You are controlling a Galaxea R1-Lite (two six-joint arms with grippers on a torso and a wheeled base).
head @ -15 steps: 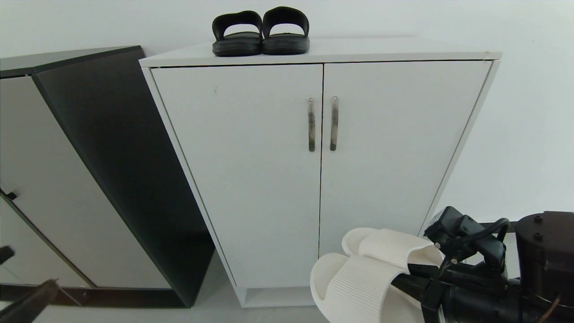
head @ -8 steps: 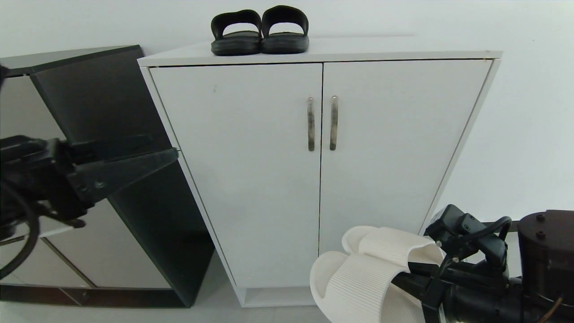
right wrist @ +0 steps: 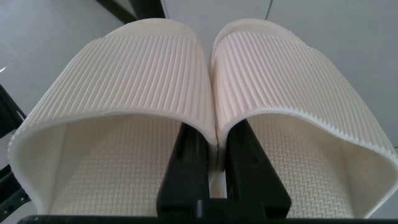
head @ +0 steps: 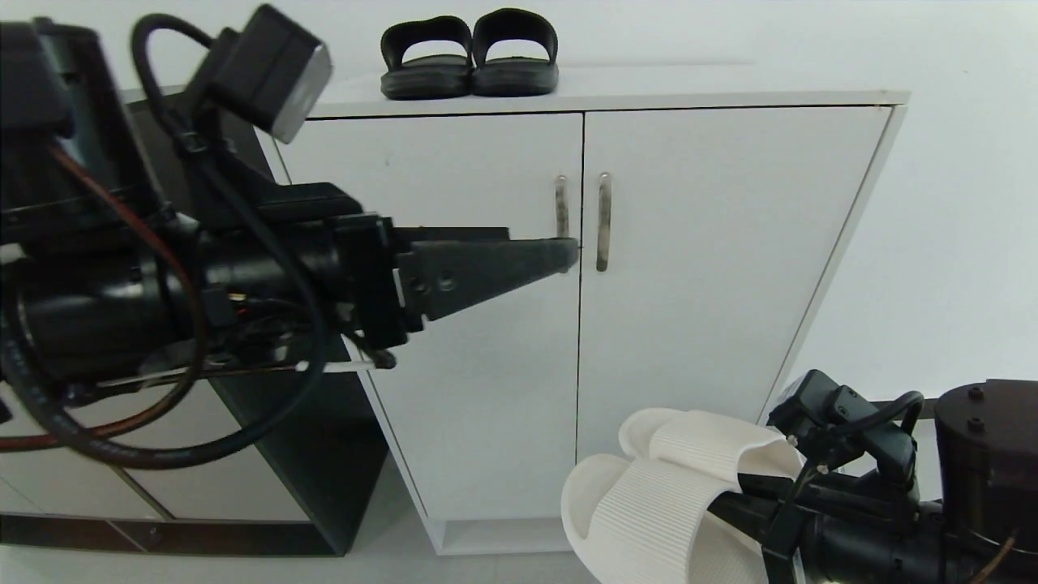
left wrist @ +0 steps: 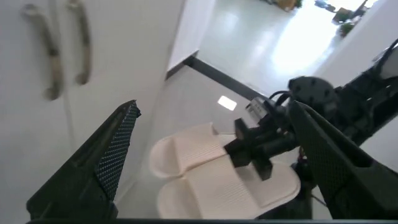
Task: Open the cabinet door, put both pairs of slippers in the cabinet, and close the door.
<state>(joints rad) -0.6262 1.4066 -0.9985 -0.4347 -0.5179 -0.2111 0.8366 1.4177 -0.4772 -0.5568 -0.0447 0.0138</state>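
Note:
The white cabinet (head: 697,243) stands with both doors closed, its two metal handles (head: 603,221) side by side at the middle. A black pair of slippers (head: 470,55) rests on its top. My left gripper (head: 559,247) is stretched out in front of the left door, fingertips still short of the left handle (head: 561,199). The left wrist view shows it open (left wrist: 214,109), with the handles (left wrist: 50,59) off to one side. My right gripper (right wrist: 214,158) is low at the front right, shut on the inner straps of the white pair of slippers (head: 673,487), also seen as white slippers (left wrist: 211,177).
A dark cabinet (head: 276,438) stands against the white one's left side. Pale floor (head: 389,560) runs in front of both. A bare white wall (head: 949,243) lies to the right of the cabinet.
My left arm has come up from the lower left and swung right toward the left door handle. The right arm and white slippers have stayed put.

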